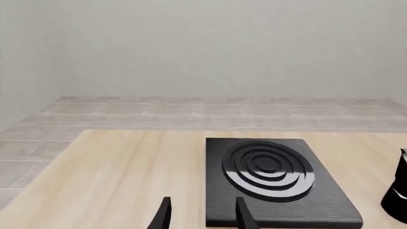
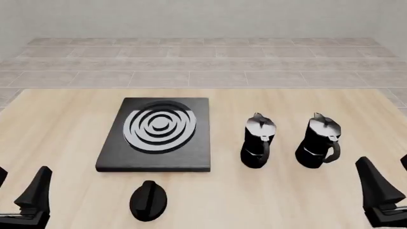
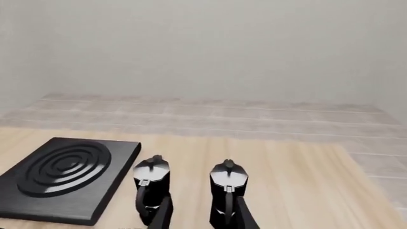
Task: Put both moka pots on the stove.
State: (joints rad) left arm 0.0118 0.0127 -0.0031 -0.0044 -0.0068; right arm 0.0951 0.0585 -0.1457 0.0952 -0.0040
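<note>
**Two pots off the stove, both grippers empty**

I'm looking down the front view and I count two moka pots, one stove, one knob, all on the table (image 2: 64, 119). The stove (image 2: 190, 152) sits left of centre, one ring burner (image 2: 159, 128) on top with nothing on it. From the stove, the near pot (image 2: 258, 141) is at about 3 o'clock, standing upright just beside the slab's right edge but apart from it. The far pot (image 2: 318, 141) is further out along that same 3 o'clock line, also upright, near its twin without touching. Both have lids on and handles turned toward me and slightly right. The single black oval knob (image 2: 148, 200) lies at 6 o'clock from the stove, just off its front edge.

My left gripper (image 2: 16, 193) hangs at the bottom left corner, roughly 8 o'clock from the stove, well apart from everything. Its wrist view shows the two fingers (image 1: 164, 215) spread with bare table between them, gripping nothing, the stove straight ahead and a sliver of one pot at the frame's edge.

My right gripper (image 2: 388, 183) is at the bottom right, at 5 o'clock from the far pot. Its wrist view shows the fingers (image 3: 244, 215) parted and empty, both pots standing just beyond the tips.
</note>
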